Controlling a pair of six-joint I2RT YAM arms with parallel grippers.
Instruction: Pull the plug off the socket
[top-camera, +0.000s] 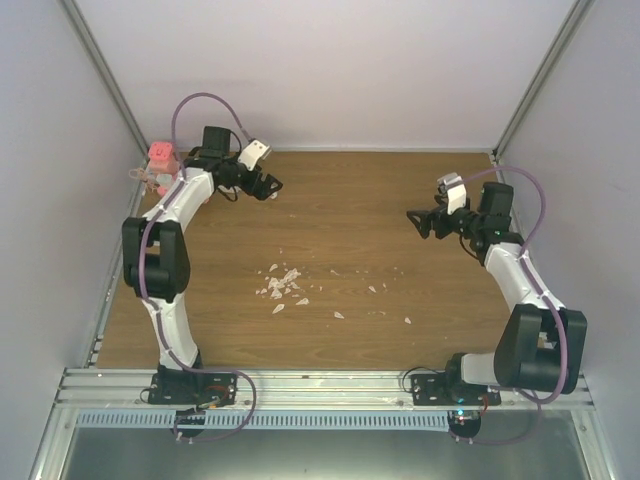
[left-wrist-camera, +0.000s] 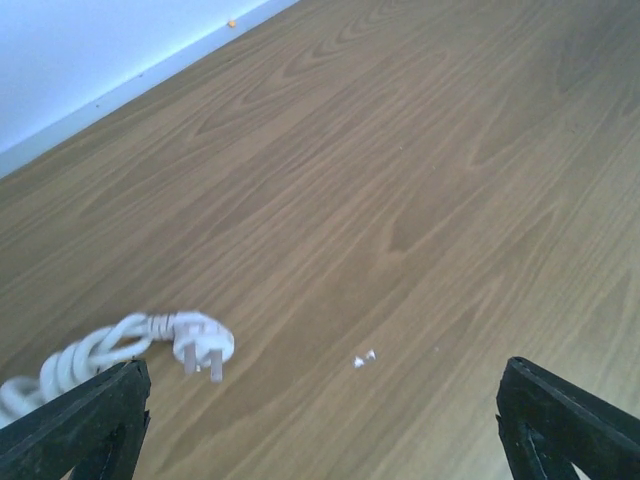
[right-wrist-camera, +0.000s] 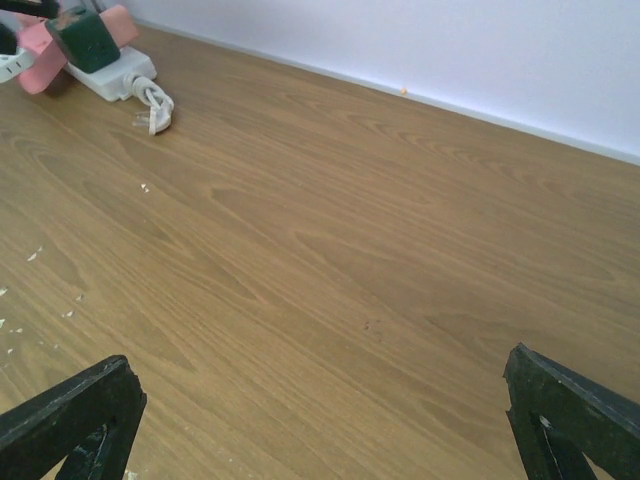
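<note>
Two-arm station, wooden table (top-camera: 340, 200), left arm moving over the far left of the table, right arm nearly still. Left arm (top-camera: 160, 270): base at the near edge, black elbow raised on the left side, white forearm running away toward the far-left corner, wrist turned so the left gripper (top-camera: 268, 186) points right, toward the table's middle. Its jaws stand wide apart with nothing between them; the wrist view shows the two black fingers (left-wrist-camera: 85, 420) at the bottom corners with bare wood between. Right arm (top-camera: 525, 300): a mirror of the left, base at the near edge, black elbow pushed out to the right, forearm rising toward the far right, wrist turned so the right gripper (top-camera: 415, 222) points left. Its jaws are likewise spread wide and hold nothing. Socket (right-wrist-camera: 115, 75): white strip lying flat in the far-left corner by the wall (right-wrist-camera: 450, 50), just behind the left arm's wrist and partly hidden by it from above, well apart from both grippers. A dark green block (right-wrist-camera: 85, 35) and pink blocks (right-wrist-camera: 38, 50) sit on top of it; which of them is a plug cannot be told. Cord (right-wrist-camera: 157, 100): white, bundled in loops beside the strip's end, ending in a white three-pin plug (left-wrist-camera: 203, 342) that lies loose on the wood with its pins showing, near the left gripper's left finger but not between the fingers. White scraps (top-camera: 282, 285): scattered on the table's middle, between the two arms.
</note>
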